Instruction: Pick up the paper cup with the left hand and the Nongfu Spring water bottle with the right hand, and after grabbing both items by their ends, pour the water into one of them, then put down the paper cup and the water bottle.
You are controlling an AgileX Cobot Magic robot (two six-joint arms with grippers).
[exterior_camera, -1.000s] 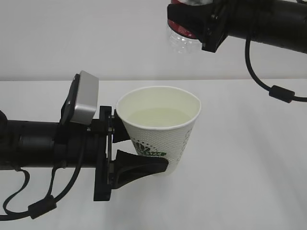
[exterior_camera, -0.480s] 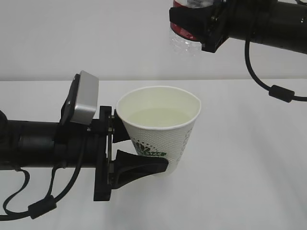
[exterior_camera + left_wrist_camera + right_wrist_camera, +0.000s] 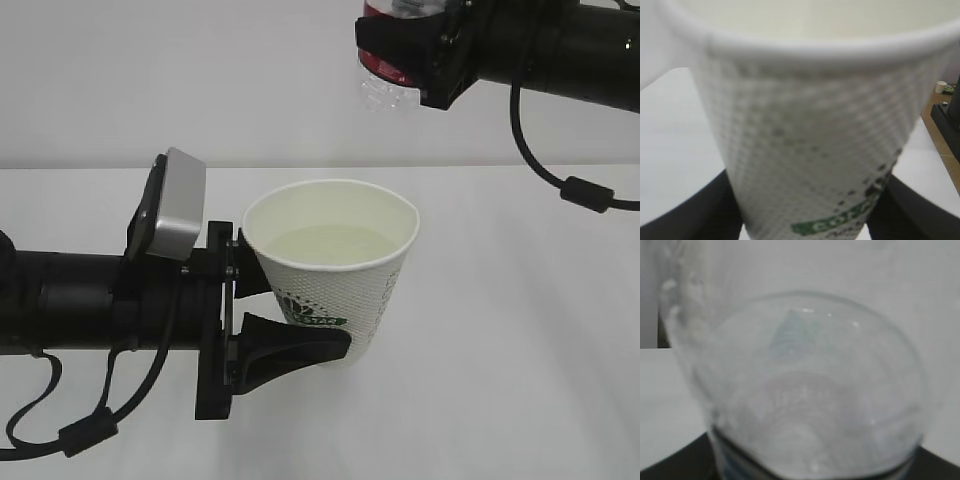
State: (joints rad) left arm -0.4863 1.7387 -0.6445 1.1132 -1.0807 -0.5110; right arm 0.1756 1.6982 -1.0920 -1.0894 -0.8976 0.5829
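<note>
1. Left pincer (image 3: 290,315): clamped on the lower wall of the paper cup (image 3: 330,270), one black jaw on each side near the base. The left wrist view shows both jaws flanking the cup's bottom, just beside the green logo.

2. Paper cup: upright, held in front of the left arm over the white tabletop (image 3: 520,330); I cannot tell whether its base touches the surface. The water (image 3: 325,243) stands well up inside.

3. Right pincer (image 3: 405,50): closed on the Nongfu Spring water bottle (image 3: 385,80) at the red-label band, at the top edge of the exterior view, above and to the right of the cup, clear of its rim.

4. Bottle: part of the red label and its clear lower end show below the jaws. The right wrist view looks through blurred clear plastic; whether any water remains cannot be told.

5. Handling, cup: thin paper, soft-walled, now bottom-gripped with weight above the jaws. Judged tippy and easily crushed; lower it level, release only once the base sits flat.

6. Handling, bottle: thin plastic, light, springy, likely slick. The mid-body label band seems a fair hold; set it down upright.
</note>
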